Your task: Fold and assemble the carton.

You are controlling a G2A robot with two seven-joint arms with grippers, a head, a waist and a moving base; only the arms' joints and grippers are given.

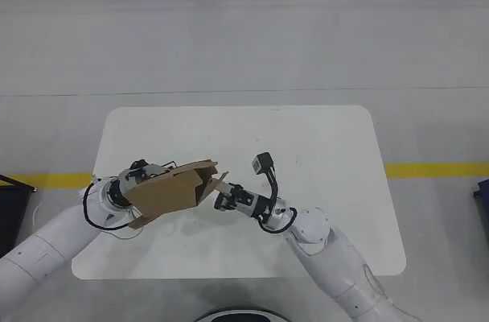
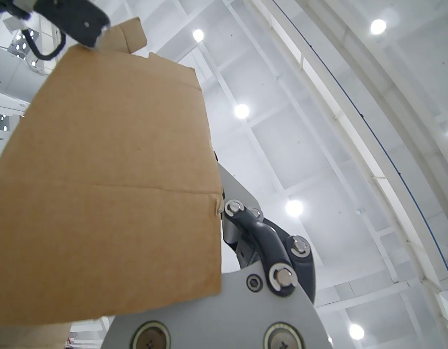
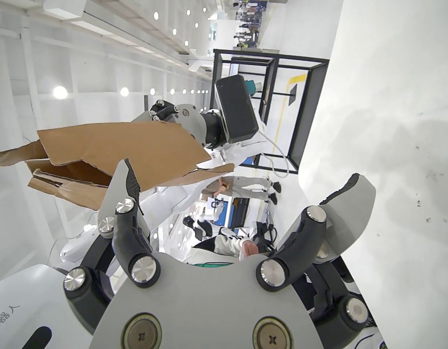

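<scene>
While my left gripper (image 1: 148,173) pinches the carton (image 1: 176,195) steady by the table's (image 1: 325,137) left edge, my spread right gripper (image 3: 240,179) faces its flap (image 1: 219,184).

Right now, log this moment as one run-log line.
stage: folding unfinished | left end effector: shut on brown cardboard carton, held above white table | right end effector: open, at carton's flap end
</scene>
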